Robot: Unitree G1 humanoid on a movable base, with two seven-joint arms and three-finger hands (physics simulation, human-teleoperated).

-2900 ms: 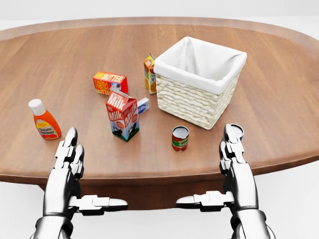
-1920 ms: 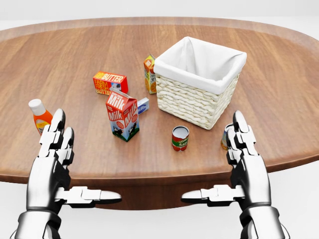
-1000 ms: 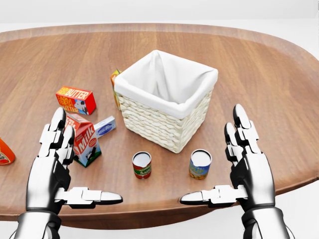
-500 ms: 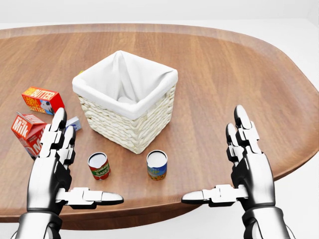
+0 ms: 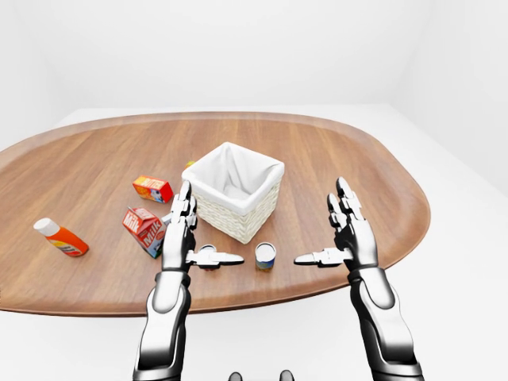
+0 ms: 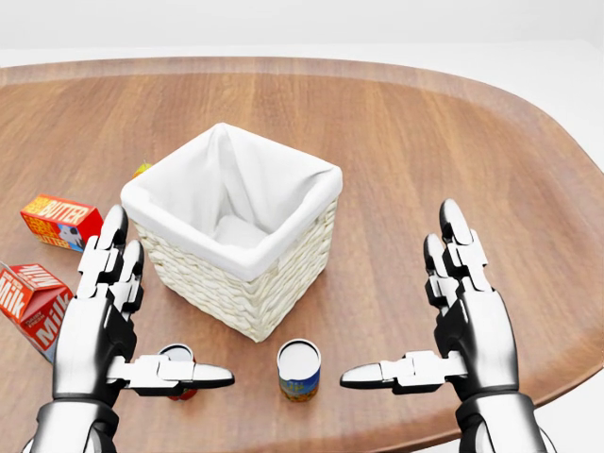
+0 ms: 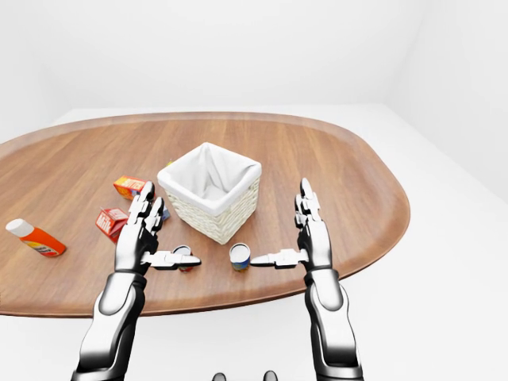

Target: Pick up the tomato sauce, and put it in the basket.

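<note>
The small red-labelled tomato sauce can point(image 6: 176, 371) stands under the silver left hand point(image 6: 99, 326), whose splayed, empty fingers point(image 6: 111, 253) hover over it, in front of the white-lined wicker basket point(image 6: 236, 283). The right hand point(image 6: 469, 321) is likewise spread. The can is likely rigid, light and smooth-sided: grip around its wall.

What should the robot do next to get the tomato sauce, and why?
Probably lower the left hand onto the red can and close the fingers round it. That hand and the right hand are open and empty. In the head view the can stands partly hidden by the left thumb, with the basket just above it.
</note>
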